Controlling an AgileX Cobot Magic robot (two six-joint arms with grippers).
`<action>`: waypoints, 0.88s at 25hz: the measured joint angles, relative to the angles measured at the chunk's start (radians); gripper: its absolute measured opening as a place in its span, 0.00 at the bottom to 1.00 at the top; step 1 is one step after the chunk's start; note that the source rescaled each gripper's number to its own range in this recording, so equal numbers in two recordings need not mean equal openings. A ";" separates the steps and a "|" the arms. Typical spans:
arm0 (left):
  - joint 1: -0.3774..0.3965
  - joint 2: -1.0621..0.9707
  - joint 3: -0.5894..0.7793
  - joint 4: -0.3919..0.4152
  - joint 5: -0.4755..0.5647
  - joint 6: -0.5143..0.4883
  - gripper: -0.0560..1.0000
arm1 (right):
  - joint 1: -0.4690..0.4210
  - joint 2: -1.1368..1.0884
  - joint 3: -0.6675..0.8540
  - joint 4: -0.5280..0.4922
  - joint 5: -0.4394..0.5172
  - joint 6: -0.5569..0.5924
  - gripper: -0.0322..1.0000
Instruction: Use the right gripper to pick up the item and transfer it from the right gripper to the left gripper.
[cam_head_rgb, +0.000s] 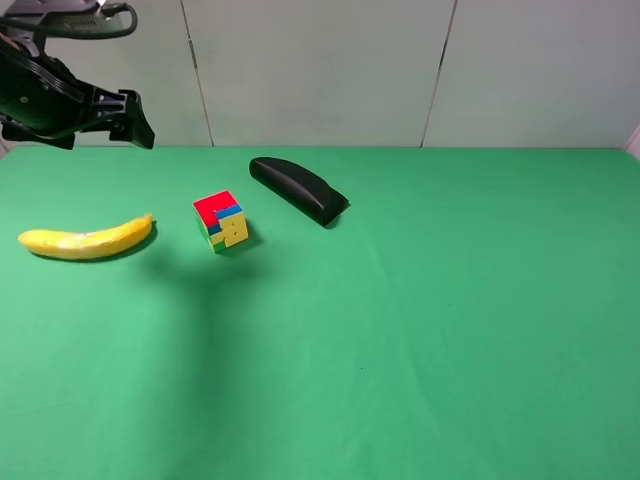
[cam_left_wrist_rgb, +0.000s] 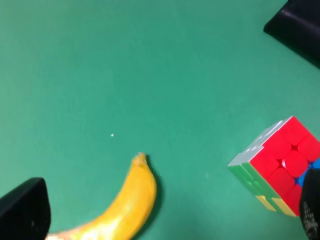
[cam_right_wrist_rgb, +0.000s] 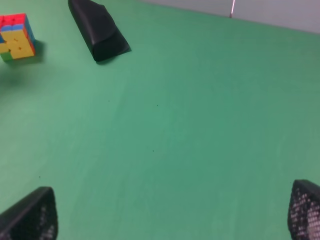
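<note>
Now banana (cam_head_rgb: 85, 240) on cloth below empty, wide left pincer (cam_left_wrist_rgb: 165, 220); right pincer (cam_right_wrist_rgb: 172, 215) wide, well apart.

You've got a multicoloured puzzle cube (cam_head_rgb: 222, 221) sitting on the green bench (cam_head_rgb: 450, 320), red face up, yellow facing you. Just behind it to the right lies a long black case (cam_head_rgb: 298, 189), angled, not touching the cube.
</note>
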 joint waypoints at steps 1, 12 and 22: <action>0.000 -0.008 0.000 0.000 0.001 0.001 1.00 | 0.000 0.000 0.000 0.000 0.000 0.000 1.00; 0.000 -0.105 0.000 0.002 0.090 0.003 1.00 | 0.000 0.000 0.000 0.000 0.000 0.000 1.00; 0.000 -0.349 0.000 0.030 0.258 -0.006 1.00 | 0.000 0.000 0.000 0.000 0.000 0.000 1.00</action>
